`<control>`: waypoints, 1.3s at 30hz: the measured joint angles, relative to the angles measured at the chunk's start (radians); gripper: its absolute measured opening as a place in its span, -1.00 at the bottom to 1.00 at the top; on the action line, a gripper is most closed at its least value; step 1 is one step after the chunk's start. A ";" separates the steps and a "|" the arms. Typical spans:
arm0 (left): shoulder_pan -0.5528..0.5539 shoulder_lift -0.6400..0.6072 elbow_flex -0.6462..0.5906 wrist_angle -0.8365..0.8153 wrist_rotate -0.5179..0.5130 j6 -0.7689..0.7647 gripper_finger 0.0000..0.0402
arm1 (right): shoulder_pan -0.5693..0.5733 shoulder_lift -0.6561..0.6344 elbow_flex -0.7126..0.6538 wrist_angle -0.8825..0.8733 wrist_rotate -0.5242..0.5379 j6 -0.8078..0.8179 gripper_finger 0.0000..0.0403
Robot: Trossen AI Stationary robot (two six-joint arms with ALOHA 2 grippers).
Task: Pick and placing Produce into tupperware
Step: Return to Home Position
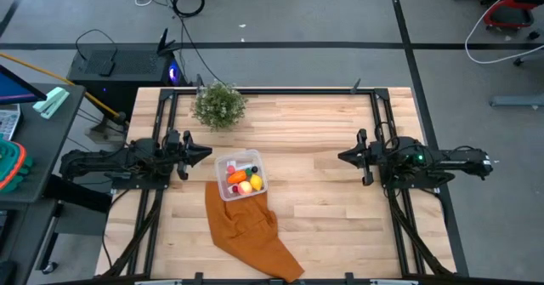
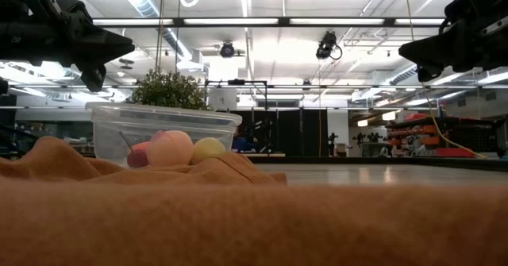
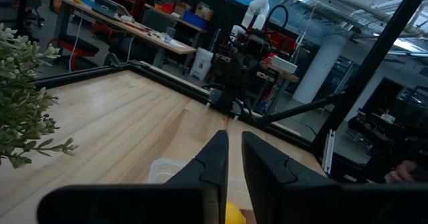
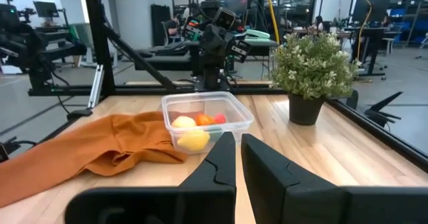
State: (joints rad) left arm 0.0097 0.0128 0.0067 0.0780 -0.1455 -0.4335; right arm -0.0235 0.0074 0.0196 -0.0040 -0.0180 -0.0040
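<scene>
Where cloth (image 1: pixel 251 234) meets tupperware (image 1: pixel 219 176), plant (image 1: pixel 219 106) stands near.

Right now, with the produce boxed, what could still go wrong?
1. The box is open and abuts the bunched cloth; a tug on the cloth could tip it.
2. The left gripper sits close to box and plant; a wide swing might clip either.
The right gripper waits across the table.

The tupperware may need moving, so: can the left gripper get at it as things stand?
Probably yes. The left gripper hangs raised just beside the tupperware, with only bare table between them and nothing blocking.
</scene>
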 joint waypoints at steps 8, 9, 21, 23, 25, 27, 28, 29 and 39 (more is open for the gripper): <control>0.000 0.000 0.000 0.000 0.000 0.000 -0.72 | 0.000 0.000 0.000 0.000 -0.002 0.002 -1.00; 0.000 0.000 0.000 0.000 0.000 0.000 -0.72 | 0.000 0.000 0.000 0.000 -0.004 0.003 -1.00; 0.000 0.000 0.000 0.000 0.000 0.000 -0.75 | 0.000 0.000 0.000 0.000 -0.004 0.003 -1.00; 0.000 0.000 0.000 0.000 0.000 0.032 -0.74 | 0.000 0.000 0.000 0.000 -0.004 0.003 -1.00; 0.000 0.000 0.000 -0.001 0.000 0.142 -0.73 | 0.000 0.000 0.000 0.000 -0.004 0.003 -1.00; 0.000 0.000 0.000 0.000 0.000 0.251 -0.72 | 0.000 0.000 0.000 0.000 -0.004 0.003 -1.00; 0.000 0.000 0.000 -0.001 0.000 0.304 -0.72 | 0.000 0.000 0.000 0.000 -0.004 0.003 -1.00; 0.000 0.000 0.000 -0.001 0.000 0.347 -0.72 | 0.000 0.000 0.000 0.000 -0.004 0.003 -1.00; 0.000 0.000 0.000 0.000 0.000 0.445 -0.73 | 0.000 0.000 0.000 0.000 -0.004 0.003 -1.00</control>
State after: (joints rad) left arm 0.0101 0.0128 0.0067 0.0776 -0.1455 0.0113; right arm -0.0235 0.0075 0.0200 -0.0036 -0.0216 -0.0010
